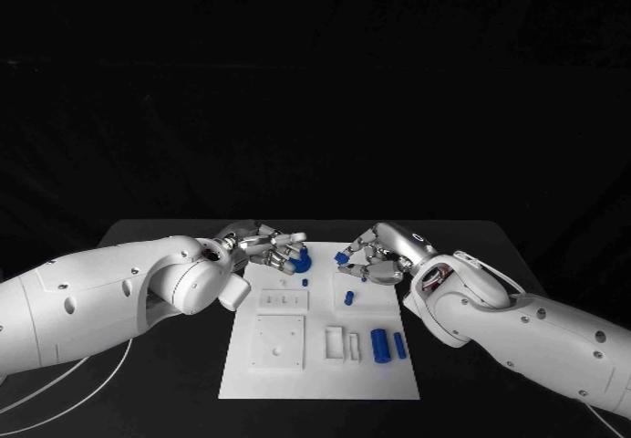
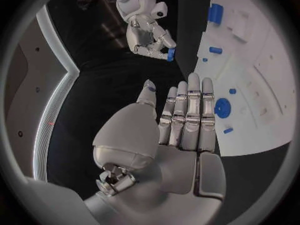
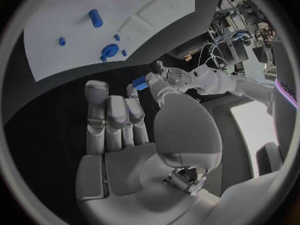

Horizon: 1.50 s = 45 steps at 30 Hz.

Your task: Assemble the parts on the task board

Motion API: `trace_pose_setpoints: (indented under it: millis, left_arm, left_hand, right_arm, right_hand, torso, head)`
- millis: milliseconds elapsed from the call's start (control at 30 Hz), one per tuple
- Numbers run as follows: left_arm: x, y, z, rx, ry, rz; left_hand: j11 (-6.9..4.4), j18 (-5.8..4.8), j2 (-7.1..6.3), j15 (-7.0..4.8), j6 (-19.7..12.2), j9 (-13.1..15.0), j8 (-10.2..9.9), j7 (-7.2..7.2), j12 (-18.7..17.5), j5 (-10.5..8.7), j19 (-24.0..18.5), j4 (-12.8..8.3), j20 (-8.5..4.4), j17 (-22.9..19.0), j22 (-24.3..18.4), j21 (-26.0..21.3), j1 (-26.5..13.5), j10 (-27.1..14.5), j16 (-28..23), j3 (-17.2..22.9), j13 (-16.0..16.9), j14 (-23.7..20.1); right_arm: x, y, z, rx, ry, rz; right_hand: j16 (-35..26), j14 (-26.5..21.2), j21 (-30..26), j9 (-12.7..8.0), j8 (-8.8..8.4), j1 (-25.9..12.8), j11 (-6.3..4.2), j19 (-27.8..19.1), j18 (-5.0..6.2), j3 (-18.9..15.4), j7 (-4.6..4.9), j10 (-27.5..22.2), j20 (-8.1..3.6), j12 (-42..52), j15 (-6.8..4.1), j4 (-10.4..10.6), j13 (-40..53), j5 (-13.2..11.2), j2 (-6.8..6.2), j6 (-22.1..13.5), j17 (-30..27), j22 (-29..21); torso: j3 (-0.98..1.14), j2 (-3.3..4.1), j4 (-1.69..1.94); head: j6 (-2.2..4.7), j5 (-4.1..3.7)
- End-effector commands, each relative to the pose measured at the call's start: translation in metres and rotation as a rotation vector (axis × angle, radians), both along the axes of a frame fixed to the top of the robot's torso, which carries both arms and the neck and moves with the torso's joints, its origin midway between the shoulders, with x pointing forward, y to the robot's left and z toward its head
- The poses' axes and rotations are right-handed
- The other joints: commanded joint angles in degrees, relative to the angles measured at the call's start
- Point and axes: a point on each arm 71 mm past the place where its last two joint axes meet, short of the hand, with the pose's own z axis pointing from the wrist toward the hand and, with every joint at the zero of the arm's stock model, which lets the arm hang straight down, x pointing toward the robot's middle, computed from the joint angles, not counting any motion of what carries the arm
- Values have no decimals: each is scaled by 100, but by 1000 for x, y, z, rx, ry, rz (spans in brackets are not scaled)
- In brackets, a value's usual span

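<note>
Both hands hover at the far end of the board, the right one pinching a small blue part.

The right hand (image 1: 375,258) holds a small blue part (image 1: 342,258) at its fingertips, its shape mostly hidden. The left hand (image 1: 273,247) has its fingers nearly straight and close together, holding nothing, above a round blue part (image 1: 301,265) that they half cover. On the white board (image 1: 322,383), lying on the black worktop (image 1: 171,374), two blue cylinders (image 1: 381,346) lie side by side near the right edge.

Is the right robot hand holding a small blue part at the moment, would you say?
Yes, the right robot hand pinches a small blue cylindrical part at its fingertips above the white task board.
</note>
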Motion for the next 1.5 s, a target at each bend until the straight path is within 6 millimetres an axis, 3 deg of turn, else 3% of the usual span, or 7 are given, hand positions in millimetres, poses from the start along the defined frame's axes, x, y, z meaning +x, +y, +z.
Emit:
trace_pose_setpoints:
  millis: [33, 300, 433, 667, 1133, 1333, 1500]
  left_arm:
    - [-4, -6, -4, 36, 58, -40]
    - [-7, -16, -7, 50, 92, -88]
    - [-8, -19, -7, 57, 102, -99]
    - [-8, -25, -8, 64, 108, -115]
    - [-8, -34, -8, 53, 109, -115]
    - [-7, -35, -7, 45, 108, -107]
    - [-7, -37, -7, 41, 111, -111]
  left_hand:
    - [23, -36, -30, 9, 27, 6, 16, 12, 11, -23, 31, 85, 19, -6, -12, -22, -117, 25, 31, -26, 7, -16]
    - [15, -66, -247, -6, 37, 7, 17, 11, 7, -39, 110, 453, -10, -4, -68, -105, -384, 54, -24, 72, 7, 43]
    - [12, -67, -294, -8, 41, 7, 18, 8, 8, -38, 144, 494, -12, -1, -92, -148, -354, 61, -43, 163, 7, 57]
    - [13, -58, -212, -4, 40, 7, 17, 8, 10, -30, 139, 291, -2, 2, -94, -152, -244, 55, -18, 183, 7, 41]
    - [16, -55, -120, 0, 23, 6, 15, 11, 10, -27, 127, 179, 3, -1, -93, -145, -210, 44, 4, 185, 7, 19]
    - [13, -49, 21, -1, 24, 5, 14, 5, 11, -13, 117, 89, 6, -1, -88, -130, -146, 44, 24, 216, 6, 12]
    - [7, -46, 159, -3, 14, 3, 12, -5, 8, 165, 98, -29, 7, -2, -80, -108, 11, 39, 46, 308, 5, -5]
  right_arm:
    - [-1, 5, 1, -22, -10, 15]
    - [0, 12, 3, -21, -11, 30]
    - [0, 15, 3, -19, -11, 37]
    - [-1, 20, 4, -17, -12, 47]
    - [-1, 23, 4, -20, -7, 60]
    - [-2, 25, 4, -18, -7, 67]
    - [-2, 26, 5, -17, -8, 70]
  right_hand:
    - [-32, 28, 9, 8, 28, 56, 8, 296, -65, -27, 1, 15, -33, -28, -14, 11, 8, 29, 19, -33, 7, 103]
    - [-32, 28, 9, 8, 28, 56, 8, 296, -65, -27, 1, 15, -33, -28, -14, 11, 8, 29, 19, -33, 7, 103]
    - [-38, 27, 8, 8, 28, 64, 8, 294, -63, -33, 1, 16, -30, -26, -13, 19, 13, 31, 25, -33, 6, 99]
    - [-50, 23, -3, 8, 28, 71, 9, 293, -62, -36, 1, 6, -29, -39, -13, 19, 5, 37, 26, -35, -1, 95]
    - [-55, 23, -7, 8, 28, 69, 10, 292, -60, -46, 3, 7, -29, -40, -12, 22, 6, 37, 28, -37, -2, 90]
    - [-55, 24, -9, 8, 28, 73, 9, 292, -60, -48, 2, 9, -29, -37, -13, 21, 11, 49, 34, -37, -1, 89]
    - [-55, 24, -9, 8, 28, 73, 9, 292, -60, -48, 2, 9, -29, -37, -13, 21, 11, 49, 34, -37, -1, 89]
  torso:
    - [-2, 3, -4]
    - [-5, 2, -10]
    - [-3, 4, -9]
    - [-3, 1, -7]
    - [1, 1, -16]
    - [2, 0, -13]
    - [4, -1, -11]
  head:
    - [13, 39]
    - [26, 101]
    - [29, 114]
    - [30, 128]
    - [29, 143]
    - [27, 136]
    - [19, 132]
